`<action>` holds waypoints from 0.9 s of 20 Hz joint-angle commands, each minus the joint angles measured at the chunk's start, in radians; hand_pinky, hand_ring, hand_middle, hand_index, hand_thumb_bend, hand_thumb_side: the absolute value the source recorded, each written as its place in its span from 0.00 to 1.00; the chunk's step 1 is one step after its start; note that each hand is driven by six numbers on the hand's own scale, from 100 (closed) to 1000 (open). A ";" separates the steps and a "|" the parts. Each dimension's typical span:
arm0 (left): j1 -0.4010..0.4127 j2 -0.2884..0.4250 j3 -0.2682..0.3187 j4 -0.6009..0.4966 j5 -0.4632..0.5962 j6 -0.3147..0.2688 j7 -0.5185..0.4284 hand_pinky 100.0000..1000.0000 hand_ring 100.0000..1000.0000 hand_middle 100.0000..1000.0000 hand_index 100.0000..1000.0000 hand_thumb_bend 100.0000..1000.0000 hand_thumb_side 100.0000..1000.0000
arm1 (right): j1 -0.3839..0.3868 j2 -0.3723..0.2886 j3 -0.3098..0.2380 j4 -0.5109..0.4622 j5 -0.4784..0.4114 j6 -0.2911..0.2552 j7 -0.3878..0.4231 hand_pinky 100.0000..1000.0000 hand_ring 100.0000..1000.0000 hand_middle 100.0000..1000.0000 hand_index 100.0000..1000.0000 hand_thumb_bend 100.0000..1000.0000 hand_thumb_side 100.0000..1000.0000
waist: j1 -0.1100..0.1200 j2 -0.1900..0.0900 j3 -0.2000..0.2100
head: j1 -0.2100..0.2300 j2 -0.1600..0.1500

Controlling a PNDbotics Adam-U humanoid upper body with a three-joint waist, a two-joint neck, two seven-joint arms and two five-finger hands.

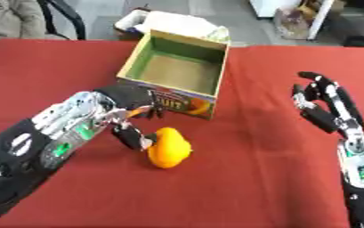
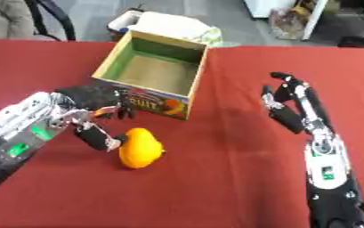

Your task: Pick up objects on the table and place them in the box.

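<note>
A yellow-orange rounded fruit [image 1: 169,148] lies on the red table just in front of the open cardboard box [image 1: 183,100]. The box has green inner walls and nothing shows inside it. My left hand [image 1: 125,106] reaches in from the lower left. Its thumb [image 1: 130,136] touches the fruit's left side, and its dark fingers [image 1: 154,109] hang above the fruit, close to the box's front wall, not closed round it. My right hand [image 2: 293,101] is held half open above the table at the right, fingers up, well away from fruit and box.
The red cloth [image 1: 239,178] covers the whole table. Behind the box lies a white bundle [image 1: 169,20], and a black chair [image 1: 64,18] stands at the far left edge. A clear bag [image 1: 293,20] sits on the floor at the back right.
</note>
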State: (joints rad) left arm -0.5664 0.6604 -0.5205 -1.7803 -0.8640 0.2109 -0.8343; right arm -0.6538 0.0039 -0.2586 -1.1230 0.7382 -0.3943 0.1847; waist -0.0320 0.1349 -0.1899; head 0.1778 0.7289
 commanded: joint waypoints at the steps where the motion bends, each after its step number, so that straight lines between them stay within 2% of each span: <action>1: -0.024 0.030 0.016 -0.025 0.027 -0.007 -0.058 0.62 0.59 0.63 0.80 0.15 0.27 | -0.017 -0.014 -0.001 -0.015 0.005 0.002 0.001 0.55 0.54 0.33 0.86 0.00 0.61 | 0.002 -0.016 0.001 | 0.000 0.007; 5: -0.029 0.039 0.008 -0.015 0.082 -0.007 -0.072 0.64 0.62 0.66 0.82 0.15 0.27 | -0.016 -0.013 0.000 -0.016 0.006 0.002 0.002 0.55 0.54 0.33 0.86 0.00 0.61 | 0.002 -0.017 0.001 | 0.000 0.008; 9: -0.028 0.027 -0.012 0.005 0.187 -0.003 -0.073 0.65 0.67 0.73 0.85 0.06 0.23 | -0.017 -0.010 0.000 -0.016 0.006 0.002 0.003 0.55 0.54 0.33 0.86 0.00 0.62 | 0.001 -0.016 0.000 | 0.000 0.010; 13: -0.029 0.022 -0.035 0.019 0.278 0.004 -0.073 0.67 0.69 0.76 0.87 0.07 0.23 | -0.017 -0.010 0.000 -0.017 0.006 0.003 0.003 0.55 0.54 0.33 0.86 0.00 0.62 | 0.001 -0.016 -0.001 | 0.001 0.011; 18: -0.030 0.021 -0.053 0.029 0.323 -0.001 -0.073 0.66 0.68 0.74 0.86 0.08 0.23 | -0.016 -0.010 0.001 -0.016 0.006 0.003 0.004 0.55 0.54 0.33 0.86 0.00 0.62 | 0.002 -0.016 -0.002 | 0.001 0.011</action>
State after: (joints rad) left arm -0.5786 0.6687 -0.5753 -1.7465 -0.5526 0.2065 -0.9020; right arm -0.6538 0.0040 -0.2585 -1.1230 0.7383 -0.3908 0.1883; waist -0.0322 0.1348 -0.1909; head 0.1779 0.7375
